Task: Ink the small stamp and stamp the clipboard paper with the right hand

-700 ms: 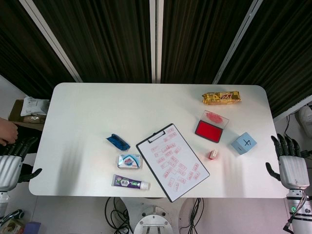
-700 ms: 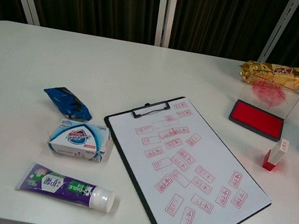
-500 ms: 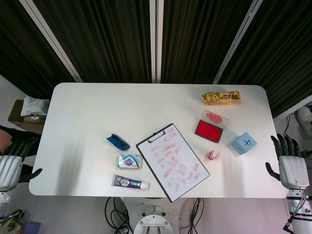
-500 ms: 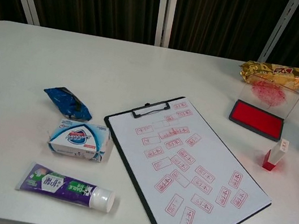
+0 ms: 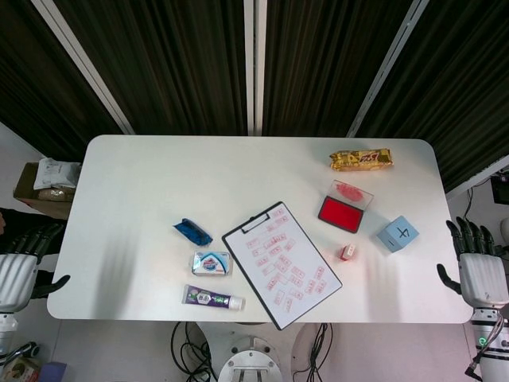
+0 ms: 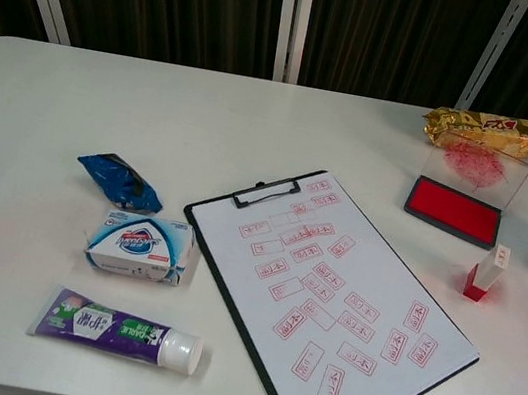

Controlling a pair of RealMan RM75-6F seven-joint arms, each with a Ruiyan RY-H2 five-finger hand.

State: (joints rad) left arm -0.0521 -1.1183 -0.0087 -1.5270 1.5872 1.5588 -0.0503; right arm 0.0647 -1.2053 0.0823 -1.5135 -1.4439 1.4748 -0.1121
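Observation:
The small stamp (image 5: 347,252) (image 6: 485,272), white with a red base, stands upright right of the clipboard (image 5: 280,264) (image 6: 328,300). The clipboard's paper carries several red stamp marks. Behind the stamp lies the red ink pad (image 5: 340,213) (image 6: 452,209) with its clear lid (image 6: 476,164) tipped up. My right hand (image 5: 479,274) hangs off the table's right edge, fingers spread, holding nothing. My left hand (image 5: 20,269) is off the left edge, fingers apart and empty. Neither hand shows in the chest view.
A light blue cube (image 5: 398,233) sits right of the stamp. A gold snack packet (image 5: 361,159) lies at the back right. Left of the clipboard are a blue wrapper (image 5: 192,231), a soap box (image 5: 211,263) and a toothpaste tube (image 5: 212,299).
My right hand has shifted slightly outward to the right. A person's hand that showed at the far left edge has withdrawn. The table's objects have not moved.

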